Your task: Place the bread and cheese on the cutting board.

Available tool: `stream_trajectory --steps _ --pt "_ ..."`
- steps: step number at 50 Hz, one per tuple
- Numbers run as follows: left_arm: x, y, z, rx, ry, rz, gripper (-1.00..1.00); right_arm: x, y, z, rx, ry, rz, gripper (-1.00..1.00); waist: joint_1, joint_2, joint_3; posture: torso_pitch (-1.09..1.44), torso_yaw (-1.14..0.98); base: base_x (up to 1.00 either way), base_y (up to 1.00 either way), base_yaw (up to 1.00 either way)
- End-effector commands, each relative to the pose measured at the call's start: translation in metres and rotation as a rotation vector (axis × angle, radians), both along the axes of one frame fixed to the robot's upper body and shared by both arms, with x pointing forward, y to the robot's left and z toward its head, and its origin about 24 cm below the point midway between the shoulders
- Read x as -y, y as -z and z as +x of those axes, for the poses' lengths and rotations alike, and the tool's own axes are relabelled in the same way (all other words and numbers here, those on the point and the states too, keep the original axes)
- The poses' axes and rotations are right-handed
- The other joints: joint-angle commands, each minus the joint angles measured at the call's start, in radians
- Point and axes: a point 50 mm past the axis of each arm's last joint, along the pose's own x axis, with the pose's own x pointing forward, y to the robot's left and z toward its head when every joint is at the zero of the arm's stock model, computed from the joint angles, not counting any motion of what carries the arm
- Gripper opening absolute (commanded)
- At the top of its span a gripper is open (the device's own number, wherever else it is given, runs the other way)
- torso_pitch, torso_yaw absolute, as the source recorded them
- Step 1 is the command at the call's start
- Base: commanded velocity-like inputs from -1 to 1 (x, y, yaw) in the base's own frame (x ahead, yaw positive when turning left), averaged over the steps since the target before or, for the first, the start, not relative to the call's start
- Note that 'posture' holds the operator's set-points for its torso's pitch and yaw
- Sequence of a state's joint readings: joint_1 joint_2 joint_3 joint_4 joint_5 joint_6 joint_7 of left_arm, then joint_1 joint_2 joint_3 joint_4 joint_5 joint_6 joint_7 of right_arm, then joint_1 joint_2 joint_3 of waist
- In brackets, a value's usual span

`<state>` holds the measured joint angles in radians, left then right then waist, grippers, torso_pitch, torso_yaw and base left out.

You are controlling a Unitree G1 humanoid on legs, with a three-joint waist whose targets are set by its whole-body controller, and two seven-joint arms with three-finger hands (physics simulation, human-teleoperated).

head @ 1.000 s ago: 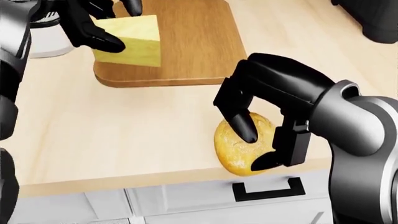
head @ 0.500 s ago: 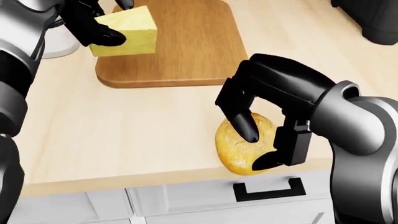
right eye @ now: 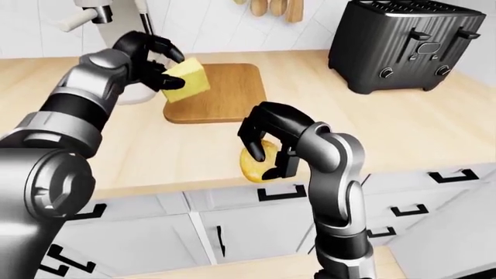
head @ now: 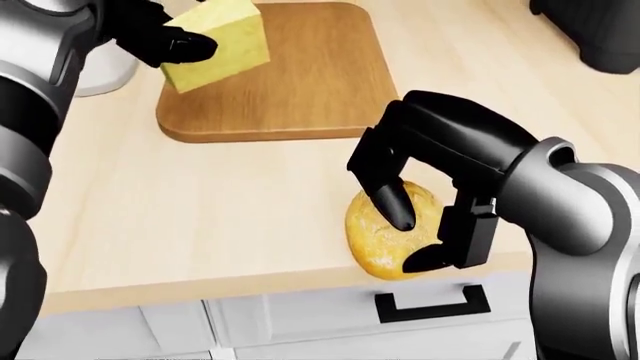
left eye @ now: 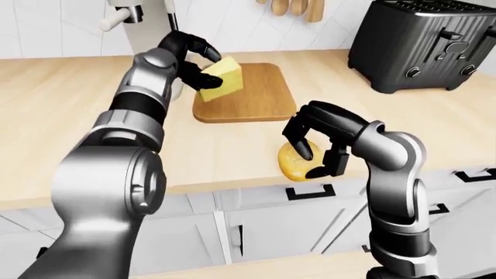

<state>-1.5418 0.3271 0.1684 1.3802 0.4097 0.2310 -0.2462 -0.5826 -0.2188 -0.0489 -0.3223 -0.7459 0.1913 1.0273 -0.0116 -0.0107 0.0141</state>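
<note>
A yellow cheese wedge (head: 222, 43) hangs over the left part of the wooden cutting board (head: 310, 75), held by my left hand (head: 170, 34) whose black fingers close on it. A round golden bread roll (head: 385, 236) lies on the counter near its lower edge, below the board. My right hand (head: 410, 229) curls over the roll, one finger (head: 392, 204) on its top and the thumb at its lower right side. In the left-eye view the cheese (left eye: 219, 81) sits above the board's left edge.
A black toaster (left eye: 423, 43) stands at the right of the light wooden counter (head: 200, 217). A white appliance base (head: 100, 71) is just left of the board. Wooden utensils (left eye: 295, 7) hang on the wall. White drawers with black handles (head: 432, 306) run below.
My left hand has carried the cheese upward in the head view and a little to the right, tilting it, further over the board. The right hand and bread stay put.
</note>
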Motion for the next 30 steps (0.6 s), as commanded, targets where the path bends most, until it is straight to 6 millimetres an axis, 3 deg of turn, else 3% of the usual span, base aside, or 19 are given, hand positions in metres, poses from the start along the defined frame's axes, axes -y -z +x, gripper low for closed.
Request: stream_trajectory --steps 1,30 --pt "0.002 -0.032 -0.002 0.116 0.005 0.012 -1.0 0.001 0.0 0.001 -0.017 0.003 -0.019 -1.0 0.0 0.002 -0.021 0.0 0.0 0.0 0.0 0.0" --pt "0.005 -0.002 0.001 0.067 0.002 0.073 -1.0 0.001 0.002 0.002 -0.018 0.001 -0.018 -1.0 0.001 -0.002 -0.026 0.0 0.0 0.0 0.0 0.0"
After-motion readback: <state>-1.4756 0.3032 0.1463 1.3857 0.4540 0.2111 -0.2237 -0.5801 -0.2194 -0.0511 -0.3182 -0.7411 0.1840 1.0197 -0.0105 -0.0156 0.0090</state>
